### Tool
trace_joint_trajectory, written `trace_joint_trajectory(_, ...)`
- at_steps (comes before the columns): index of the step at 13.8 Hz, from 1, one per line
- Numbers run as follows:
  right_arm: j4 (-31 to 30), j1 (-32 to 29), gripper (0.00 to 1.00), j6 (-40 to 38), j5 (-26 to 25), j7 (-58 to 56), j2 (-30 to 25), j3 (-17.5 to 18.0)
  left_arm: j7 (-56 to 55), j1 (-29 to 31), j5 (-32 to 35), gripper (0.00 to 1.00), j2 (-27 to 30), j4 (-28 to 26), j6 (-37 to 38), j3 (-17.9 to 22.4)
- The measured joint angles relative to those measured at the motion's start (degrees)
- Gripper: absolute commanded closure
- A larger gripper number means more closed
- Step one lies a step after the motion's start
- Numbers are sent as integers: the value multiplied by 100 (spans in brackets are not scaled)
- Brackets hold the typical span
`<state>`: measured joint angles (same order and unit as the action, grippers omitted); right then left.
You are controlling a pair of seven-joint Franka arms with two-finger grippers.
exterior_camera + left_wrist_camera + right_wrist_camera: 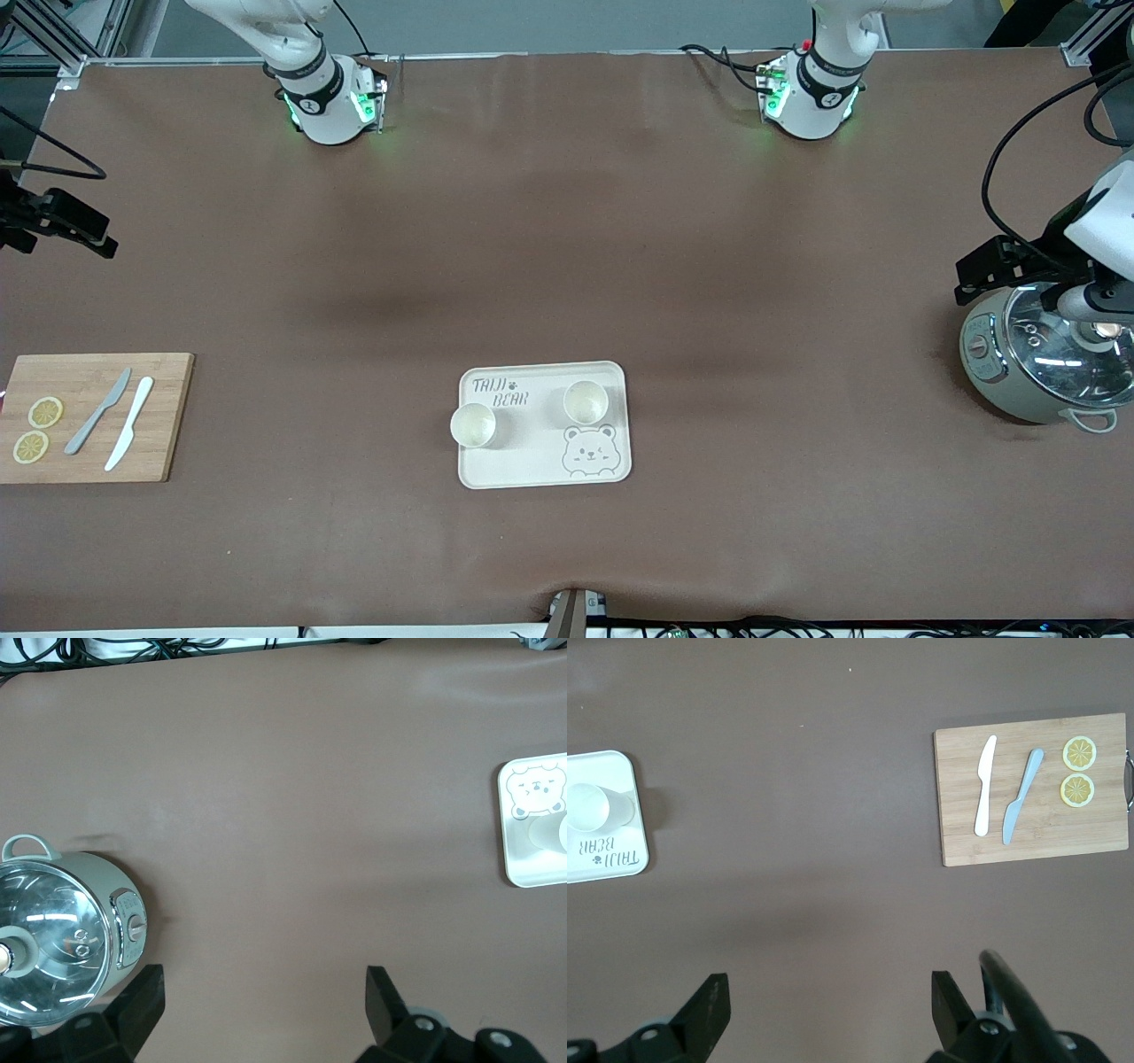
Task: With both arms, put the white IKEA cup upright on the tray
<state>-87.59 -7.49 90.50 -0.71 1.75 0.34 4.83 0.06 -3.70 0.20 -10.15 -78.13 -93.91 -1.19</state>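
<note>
Cups: two white ones stand upright on the tray point(542, 470), one point(473, 425) at its edge, another point(585, 401) beside it, well apart from both grippers. Left gripper point(257, 1010) (jaws wide, empty) hovers beside the cooker point(1036, 354); right gripper point(824, 1010), equally spread, near the cutting board point(89, 461).

Matt cream tray point(542, 470); wooden cutting board point(164, 416)

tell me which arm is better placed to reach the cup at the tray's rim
Right, probably: that cup sits at the tray edge toward the right arm's end. Open right gripper hangs by the cutting board, open left gripper by the cooker.
</note>
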Motion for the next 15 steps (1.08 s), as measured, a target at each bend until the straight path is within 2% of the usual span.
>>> trace_joint_trajectory(15,146,0,0,-14,-2,0,0,2,-187,-50,0,0,2,7,-58,-60)
